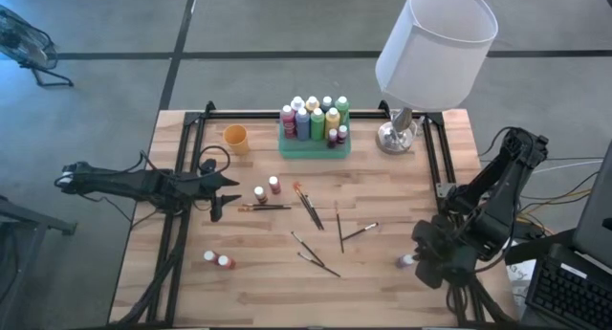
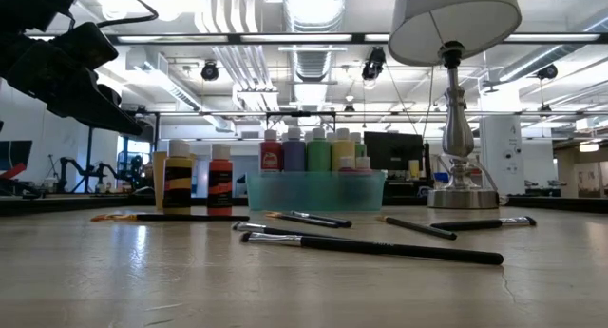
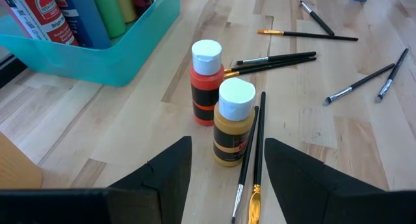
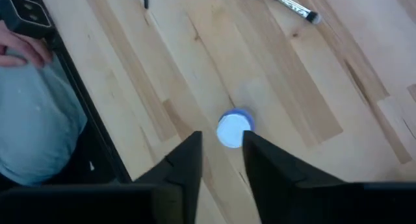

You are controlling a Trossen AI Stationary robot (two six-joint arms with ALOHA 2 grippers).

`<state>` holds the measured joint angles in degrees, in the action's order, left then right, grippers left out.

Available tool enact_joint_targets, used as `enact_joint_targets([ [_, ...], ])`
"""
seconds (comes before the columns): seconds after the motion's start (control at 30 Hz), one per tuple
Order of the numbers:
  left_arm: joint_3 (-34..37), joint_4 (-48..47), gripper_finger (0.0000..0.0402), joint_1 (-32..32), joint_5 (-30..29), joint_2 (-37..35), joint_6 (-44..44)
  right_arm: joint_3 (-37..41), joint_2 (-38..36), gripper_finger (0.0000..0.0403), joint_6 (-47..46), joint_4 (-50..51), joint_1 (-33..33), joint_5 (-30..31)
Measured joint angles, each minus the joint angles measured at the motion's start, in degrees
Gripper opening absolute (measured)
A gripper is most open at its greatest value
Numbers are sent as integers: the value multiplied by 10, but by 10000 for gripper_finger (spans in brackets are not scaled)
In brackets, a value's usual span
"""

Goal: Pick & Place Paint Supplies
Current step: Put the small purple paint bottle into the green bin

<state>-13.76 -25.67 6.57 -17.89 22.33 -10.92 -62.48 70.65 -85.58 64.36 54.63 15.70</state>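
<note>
At table's right edge, right gripper [image 4: 221, 160] fingers parted above upright blue bottle [image 4: 233, 128]; left gripper [image 3: 227, 169] fingers spread.

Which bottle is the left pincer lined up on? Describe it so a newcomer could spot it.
Start at the green tray of bottles beside the lamp. Just in front of it, toward the left arm, two small bottles stand close together. The left pincer faces the mustard-yellow bottle; its neighbour, the red bottle, stands just behind it.

Paint bottles [image 1: 313, 120] stand upright together, five more scattered upright; paintbrushes [image 1: 308, 208] lie strewn mid-table.
</note>
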Motion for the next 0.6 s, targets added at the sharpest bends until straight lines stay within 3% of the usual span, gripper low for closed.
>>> enact_joint_targets([
  [0.3,0,-1,200,0,0,0,0,0,12,192,3,-1,-5,-12],
  [0.6,0,-2,200,0,0,0,0,0,70,217,17,-2,-5,-25],
])
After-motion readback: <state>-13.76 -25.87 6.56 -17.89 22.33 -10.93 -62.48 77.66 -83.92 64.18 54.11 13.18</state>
